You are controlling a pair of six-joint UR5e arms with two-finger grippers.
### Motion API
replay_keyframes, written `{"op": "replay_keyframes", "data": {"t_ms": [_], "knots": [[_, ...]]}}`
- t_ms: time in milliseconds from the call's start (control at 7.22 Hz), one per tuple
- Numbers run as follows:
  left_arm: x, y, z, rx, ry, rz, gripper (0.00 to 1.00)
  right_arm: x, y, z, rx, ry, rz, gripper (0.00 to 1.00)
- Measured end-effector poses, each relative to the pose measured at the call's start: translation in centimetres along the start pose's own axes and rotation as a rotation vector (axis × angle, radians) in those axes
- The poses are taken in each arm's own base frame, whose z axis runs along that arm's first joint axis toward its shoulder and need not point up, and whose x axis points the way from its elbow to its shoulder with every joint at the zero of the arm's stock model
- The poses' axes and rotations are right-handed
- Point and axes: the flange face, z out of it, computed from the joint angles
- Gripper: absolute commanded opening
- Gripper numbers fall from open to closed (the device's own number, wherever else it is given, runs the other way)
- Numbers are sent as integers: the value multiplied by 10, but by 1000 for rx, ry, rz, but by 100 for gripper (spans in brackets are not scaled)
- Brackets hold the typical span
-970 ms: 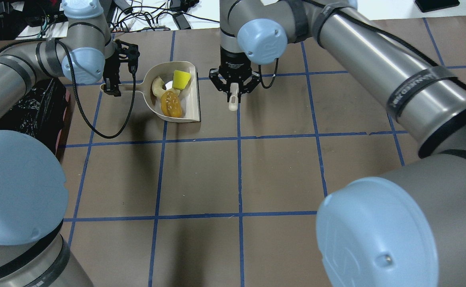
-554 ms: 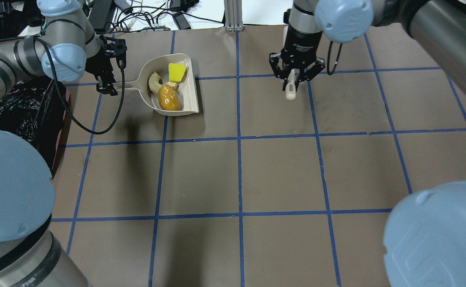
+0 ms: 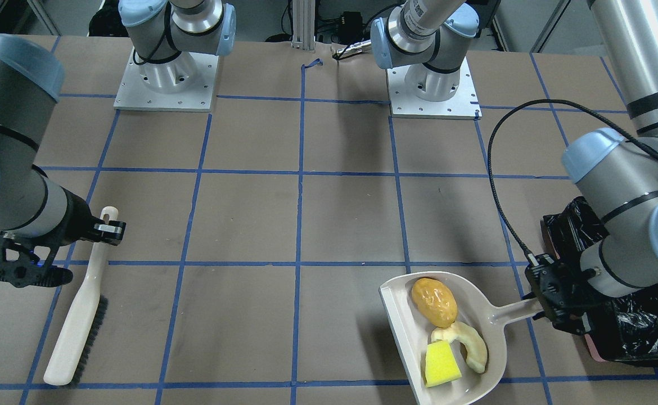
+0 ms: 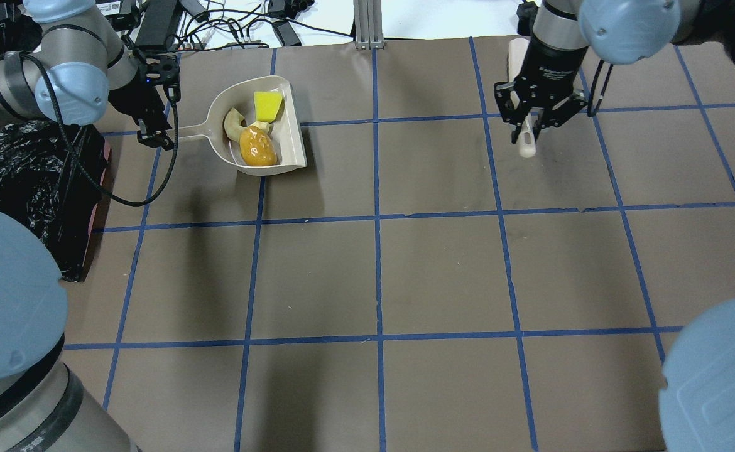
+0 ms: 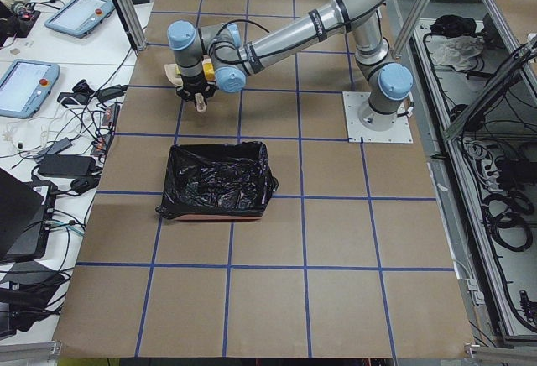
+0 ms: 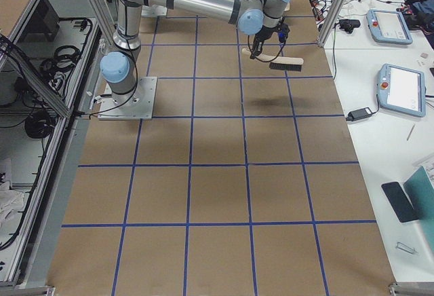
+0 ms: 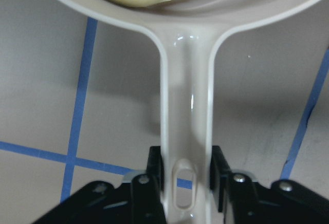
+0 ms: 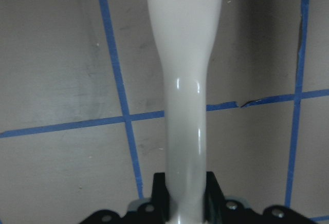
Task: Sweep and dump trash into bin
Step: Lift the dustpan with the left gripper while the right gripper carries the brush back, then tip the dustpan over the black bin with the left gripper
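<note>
All three trash bits, the potato-ish lump [image 3: 433,302], cream crescent slice [image 3: 473,346] and yellow wedge [image 3: 440,364], are sitting in the off-white dustpan [image 3: 405,332]. Left gripper [image 3: 548,312] is clamped on its handle, right beside the black-bagged bin [image 3: 638,332]. Right gripper [image 3: 107,228] is squeezing the brush [image 3: 76,320] handle, well apart from the rest.

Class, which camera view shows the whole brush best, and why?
The exterior front-facing view: the brush shows full length there, handle and dark bristles. Overhead shows only bits of its handle, the right wrist view only handle, exterior right shows it small, exterior left a distant glimpse.
</note>
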Motion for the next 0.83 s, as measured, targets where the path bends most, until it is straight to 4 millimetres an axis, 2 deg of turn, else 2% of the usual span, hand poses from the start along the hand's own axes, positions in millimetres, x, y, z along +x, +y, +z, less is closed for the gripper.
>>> {"op": "replay_keyframes", "data": {"t_ms": [277,554,693,831], "knots": [[-2,29,-37,2,0,-35,7,48,-2,31,-30,-19,-36,0],[4,67,-67,1,-11,-68,7,77,-2,59,-26,-29,-56,0],[11,93,-86,0,-8,-80,7,87,-2,66,-24,-32,-57,0],[17,130,-102,4,-2,-97,7,97,-4,70,-19,-34,-62,0]]}}
